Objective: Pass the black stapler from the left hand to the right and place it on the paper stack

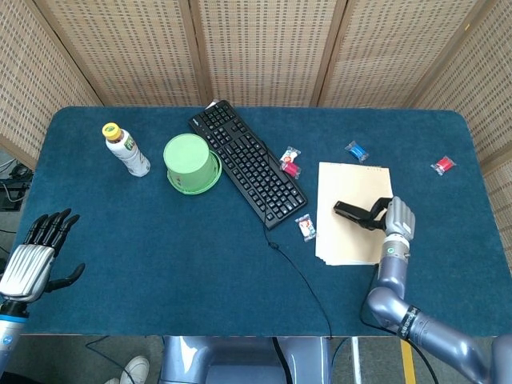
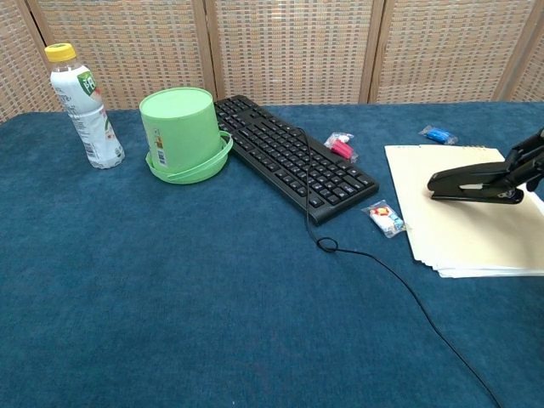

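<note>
One right robot hand (image 1: 398, 218) grips the stapler (image 2: 473, 182) over paper stack (image 2: 463, 229), keyboard (image 1: 247, 161) nearby.

The head view looks steeply down from high, the chest view lower, nearer, tilted down; both share the keyboard (image 1: 248, 162).
</note>
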`<action>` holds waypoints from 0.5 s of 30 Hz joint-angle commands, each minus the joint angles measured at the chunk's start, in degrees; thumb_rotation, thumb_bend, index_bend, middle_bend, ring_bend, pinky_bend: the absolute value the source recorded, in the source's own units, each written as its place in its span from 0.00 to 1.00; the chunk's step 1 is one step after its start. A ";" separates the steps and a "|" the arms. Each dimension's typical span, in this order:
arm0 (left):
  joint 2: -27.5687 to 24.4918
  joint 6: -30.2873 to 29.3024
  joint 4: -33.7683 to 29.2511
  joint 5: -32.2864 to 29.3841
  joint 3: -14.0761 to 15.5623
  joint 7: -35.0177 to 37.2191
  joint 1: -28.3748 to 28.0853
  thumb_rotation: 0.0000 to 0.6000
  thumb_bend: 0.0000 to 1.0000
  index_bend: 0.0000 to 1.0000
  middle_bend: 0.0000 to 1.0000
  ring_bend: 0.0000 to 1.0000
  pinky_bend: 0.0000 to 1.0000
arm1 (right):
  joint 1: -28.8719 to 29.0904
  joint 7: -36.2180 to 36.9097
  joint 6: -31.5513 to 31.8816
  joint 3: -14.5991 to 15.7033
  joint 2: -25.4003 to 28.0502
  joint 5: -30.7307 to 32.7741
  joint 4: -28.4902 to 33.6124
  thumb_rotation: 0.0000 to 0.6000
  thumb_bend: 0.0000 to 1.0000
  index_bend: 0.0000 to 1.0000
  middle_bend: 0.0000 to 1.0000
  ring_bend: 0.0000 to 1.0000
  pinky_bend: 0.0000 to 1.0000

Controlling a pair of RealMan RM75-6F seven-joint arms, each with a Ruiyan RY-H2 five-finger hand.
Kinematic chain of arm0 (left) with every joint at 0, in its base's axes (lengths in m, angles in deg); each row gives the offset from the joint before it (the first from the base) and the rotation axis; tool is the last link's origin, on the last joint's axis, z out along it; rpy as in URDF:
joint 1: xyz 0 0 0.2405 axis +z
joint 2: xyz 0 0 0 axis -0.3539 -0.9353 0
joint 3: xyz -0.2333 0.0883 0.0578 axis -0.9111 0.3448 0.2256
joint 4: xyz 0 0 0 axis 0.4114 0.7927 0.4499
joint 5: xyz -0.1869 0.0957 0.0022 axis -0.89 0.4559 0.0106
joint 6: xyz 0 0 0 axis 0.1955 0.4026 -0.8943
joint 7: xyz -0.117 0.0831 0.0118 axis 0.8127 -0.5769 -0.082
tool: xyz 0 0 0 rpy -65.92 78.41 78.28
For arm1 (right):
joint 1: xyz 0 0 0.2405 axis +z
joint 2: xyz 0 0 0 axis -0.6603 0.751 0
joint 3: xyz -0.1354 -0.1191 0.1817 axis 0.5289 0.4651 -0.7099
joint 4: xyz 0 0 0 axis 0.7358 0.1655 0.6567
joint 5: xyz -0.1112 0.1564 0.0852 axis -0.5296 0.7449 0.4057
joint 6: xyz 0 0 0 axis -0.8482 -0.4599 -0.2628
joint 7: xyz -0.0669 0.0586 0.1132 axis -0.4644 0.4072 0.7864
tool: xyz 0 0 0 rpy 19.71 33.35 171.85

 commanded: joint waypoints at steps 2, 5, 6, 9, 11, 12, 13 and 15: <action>-0.05 0.15 0.00 -0.14 -0.01 0.04 -0.01 1.00 0.34 0.00 0.00 0.00 0.00 | -0.45 -0.19 1.33 1.03 -0.04 -1.86 0.36 1.00 0.21 0.81 0.64 0.54 0.62; -0.08 0.21 -0.10 -0.11 -0.02 -0.02 -0.04 1.00 0.34 0.00 0.00 0.00 0.00 | -1.05 -1.14 2.44 1.99 0.62 -2.83 2.42 1.00 0.20 0.75 0.56 0.43 0.45; -0.09 0.20 -0.12 -0.08 -0.02 -0.02 -0.04 1.00 0.34 0.00 0.00 0.00 0.00 | -1.14 -1.30 2.60 2.11 0.73 -2.93 2.79 1.00 0.20 0.73 0.53 0.39 0.37; -0.15 -0.01 -0.22 0.15 0.02 0.08 0.02 1.00 0.34 0.00 0.00 0.00 0.00 | -1.60 -2.61 3.09 2.97 1.20 -2.89 4.13 1.00 0.19 0.67 0.46 0.31 0.23; -0.20 -0.06 -0.23 0.18 0.02 0.19 0.06 1.00 0.34 0.00 0.00 0.00 0.00 | -1.78 -2.72 3.15 3.10 1.31 -2.94 4.45 1.00 0.18 0.63 0.39 0.23 0.17; -0.21 -0.12 -0.23 0.18 0.01 0.23 0.08 1.00 0.34 0.00 0.00 0.00 0.00 | -1.87 -2.93 3.18 3.26 1.36 -2.93 4.50 1.00 0.18 0.62 0.37 0.20 0.16; -0.23 -0.14 -0.22 0.18 -0.01 0.26 0.09 1.00 0.34 0.00 0.00 0.00 0.00 | -1.91 -3.14 3.19 3.41 1.38 -2.93 4.48 1.00 0.18 0.60 0.34 0.16 0.13; -0.26 -0.16 -0.25 0.18 -0.03 0.31 0.10 1.00 0.34 0.00 0.00 0.00 0.00 | -2.05 -3.64 2.88 3.79 1.48 -2.71 4.50 1.00 0.17 0.57 0.30 0.11 0.10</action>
